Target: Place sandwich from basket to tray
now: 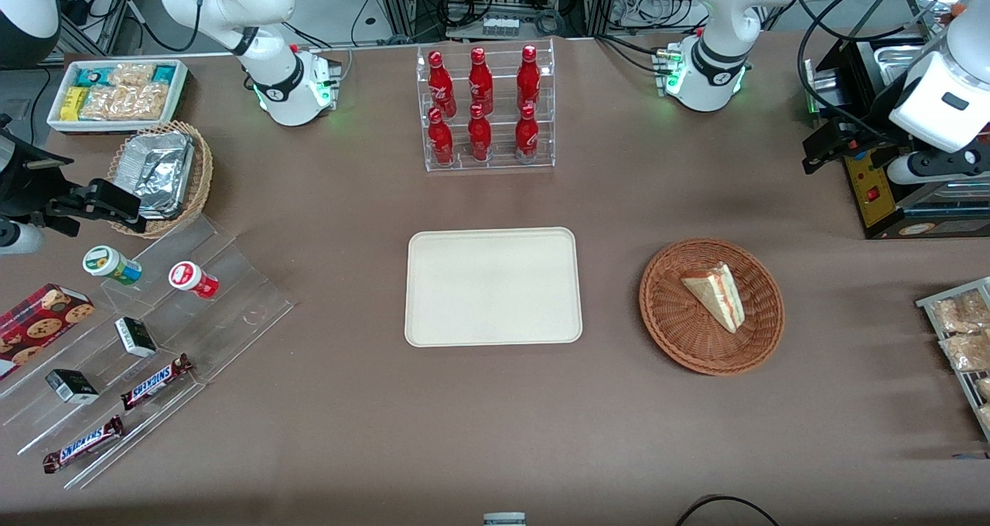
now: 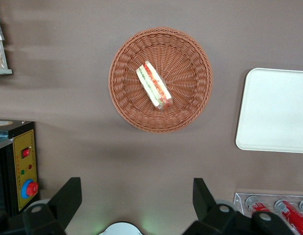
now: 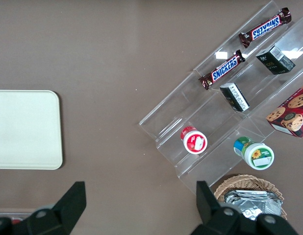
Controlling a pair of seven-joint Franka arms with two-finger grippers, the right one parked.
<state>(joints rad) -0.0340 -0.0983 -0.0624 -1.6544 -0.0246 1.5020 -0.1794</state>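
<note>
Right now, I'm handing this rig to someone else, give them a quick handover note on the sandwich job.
Gripper: open, holding nothing, high above the table and well clear of the basket.
Sandwich: lying in the basket, untouched, toward the working arm's end of the table.
Tray: at the table's middle beside the basket, nothing on it.
Done: nothing yet.
Left: descend over the sandwich, grasp it, lift it out, carry it across and set it on the tray.

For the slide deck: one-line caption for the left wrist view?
Open end effector high above sandwich in basket, tray beside.
</note>
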